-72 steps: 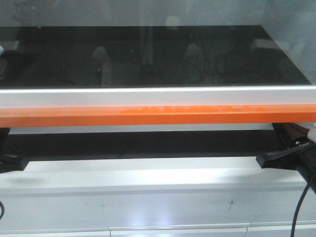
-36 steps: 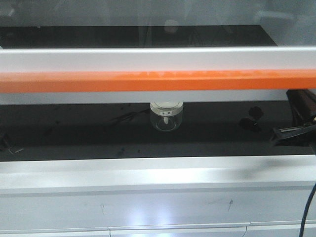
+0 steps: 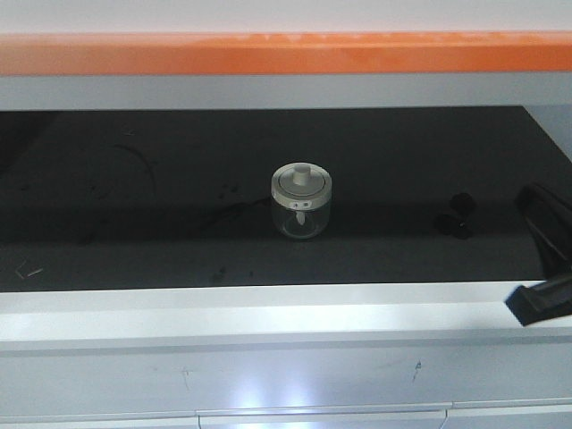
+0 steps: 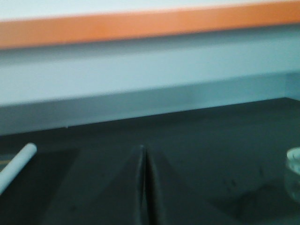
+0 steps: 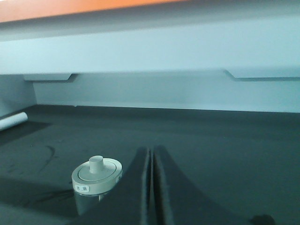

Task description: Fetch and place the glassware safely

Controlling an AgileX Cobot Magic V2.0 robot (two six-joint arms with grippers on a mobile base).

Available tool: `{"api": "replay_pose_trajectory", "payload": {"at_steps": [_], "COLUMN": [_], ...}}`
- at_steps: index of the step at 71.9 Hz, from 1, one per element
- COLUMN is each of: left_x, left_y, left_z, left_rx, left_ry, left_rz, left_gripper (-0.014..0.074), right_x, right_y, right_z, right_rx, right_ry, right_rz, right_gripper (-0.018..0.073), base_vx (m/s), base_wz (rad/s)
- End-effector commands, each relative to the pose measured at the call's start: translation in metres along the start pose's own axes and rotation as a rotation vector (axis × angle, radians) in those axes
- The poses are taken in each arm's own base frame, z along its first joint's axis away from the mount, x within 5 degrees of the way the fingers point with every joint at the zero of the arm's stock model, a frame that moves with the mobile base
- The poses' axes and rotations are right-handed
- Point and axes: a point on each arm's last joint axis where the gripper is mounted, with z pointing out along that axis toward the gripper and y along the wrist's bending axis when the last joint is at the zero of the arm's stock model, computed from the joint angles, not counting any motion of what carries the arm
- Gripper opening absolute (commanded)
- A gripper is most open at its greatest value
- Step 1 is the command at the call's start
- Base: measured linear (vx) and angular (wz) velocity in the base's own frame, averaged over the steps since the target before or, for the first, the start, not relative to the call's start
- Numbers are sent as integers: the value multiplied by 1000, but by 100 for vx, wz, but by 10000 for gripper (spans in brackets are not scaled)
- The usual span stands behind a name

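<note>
The glassware, a small squat clear glass jar with a cream-white round lid and a central knob, stands upright on the black floor of the cabinet. It shows in the right wrist view at the lower left, and its edge shows at the far right of the left wrist view. My right gripper is shut and empty, to the right of the jar and apart from it. It also shows in the front view at the right edge. My left gripper is shut and empty, left of the jar.
The orange-edged sash is raised at the top of the opening. A small black object lies to the right of the jar. A white rod lies at the left on the black floor. A white ledge runs along the front.
The orange-edged sash has risen from low across the opening to the top, uncovering the jar. The right gripper has shifted higher and rightward; the left gripper has left the front view.
</note>
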Motion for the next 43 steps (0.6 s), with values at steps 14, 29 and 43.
{"api": "replay_pose_trajectory", "payload": {"at_steps": [14, 29, 43], "left_x": [0, 12, 27], "left_y": [0, 0, 0], "left_z": [-35, -49, -54], "left_rx": [1, 0, 0], "left_ry": [111, 157, 140], "left_rz": [-15, -13, -15], "left_gripper": [-7, -7, -7], "right_x": [-12, -9, -4], "right_y": [-5, -12, -13], "right_z": [-34, -53, -60], "right_rx": [154, 266, 291], "right_ry": [70, 144, 205], "right_rz": [-17, -31, -38], "right_gripper": [-1, -1, -1], "base_vx": [0, 0, 0], "base_wz": [0, 0, 0]}}
